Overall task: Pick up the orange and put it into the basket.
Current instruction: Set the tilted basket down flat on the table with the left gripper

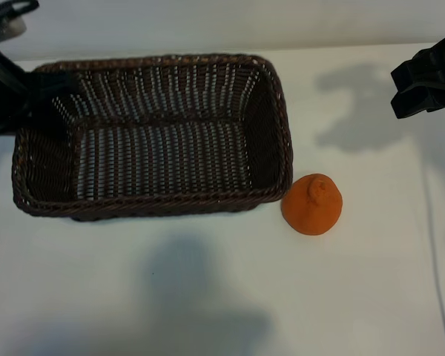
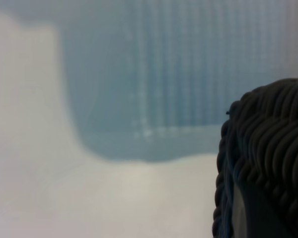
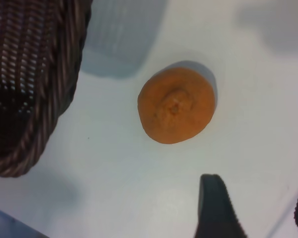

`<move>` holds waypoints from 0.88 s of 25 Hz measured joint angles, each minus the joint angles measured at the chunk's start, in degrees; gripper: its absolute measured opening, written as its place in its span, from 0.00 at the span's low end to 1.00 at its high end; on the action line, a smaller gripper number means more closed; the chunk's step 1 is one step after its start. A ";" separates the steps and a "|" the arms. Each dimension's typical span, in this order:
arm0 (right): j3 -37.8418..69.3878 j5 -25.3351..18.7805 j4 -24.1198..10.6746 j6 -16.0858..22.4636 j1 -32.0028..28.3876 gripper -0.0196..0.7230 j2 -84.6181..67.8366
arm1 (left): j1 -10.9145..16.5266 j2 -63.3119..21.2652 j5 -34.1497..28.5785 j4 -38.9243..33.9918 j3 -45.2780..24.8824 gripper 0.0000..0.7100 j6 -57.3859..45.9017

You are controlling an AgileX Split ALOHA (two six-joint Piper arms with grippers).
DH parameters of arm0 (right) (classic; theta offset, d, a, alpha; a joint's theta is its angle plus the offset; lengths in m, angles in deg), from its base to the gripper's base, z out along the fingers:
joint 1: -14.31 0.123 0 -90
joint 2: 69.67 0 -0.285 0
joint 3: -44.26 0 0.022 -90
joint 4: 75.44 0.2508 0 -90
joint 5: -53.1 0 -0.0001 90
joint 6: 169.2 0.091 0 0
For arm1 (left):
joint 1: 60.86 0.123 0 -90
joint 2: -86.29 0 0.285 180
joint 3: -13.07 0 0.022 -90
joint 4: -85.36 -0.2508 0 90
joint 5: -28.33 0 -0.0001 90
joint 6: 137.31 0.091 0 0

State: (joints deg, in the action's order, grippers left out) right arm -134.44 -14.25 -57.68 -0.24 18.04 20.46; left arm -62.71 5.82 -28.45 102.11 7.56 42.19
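2 black robot arms flank a white table (image 1: 208,297) where an orange (image 1: 312,205) sits at lower right of centre, knob end up, touching or just beside the near right corner of a dark woven basket (image 1: 276,126) that fills the upper left and centre of the frame and holds nothing. The right gripper (image 3: 253,208) hangs in the air at the upper right edge, well apart from the fruit, its fingers spread and holding nothing; seen from its own wrist, the orange lies ahead of the fingertips (image 3: 216,203), off their centre line, with the basket rim close on the left. The left gripper (image 1: 4,81) is at the upper left, holding up the basket's left end. Its fingers pinch the wicker rim.

The step in hand looks like moving the basket with the left arm; the reach for the fruit is still to come, and the right arm seems better placed for it. To do it well, the spread fingers should come down centred over the knob and straddle the widest part, turned so neither finger catches the wicker corner. A firm, gentle squeeze should keep the round fruit from rolling away, and it must be lifted clear of the rim before swinging across.
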 joint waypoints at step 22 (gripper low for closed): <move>0.00 0.06 0.00 0.00 0.00 0.56 0.00 | 0.00 16.81 -0.92 2.75 8.05 0.21 3.39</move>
State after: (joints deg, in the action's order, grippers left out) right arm -134.44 -14.18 -57.68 -0.24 18.04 20.46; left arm -62.71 22.64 -29.37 104.86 15.61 45.57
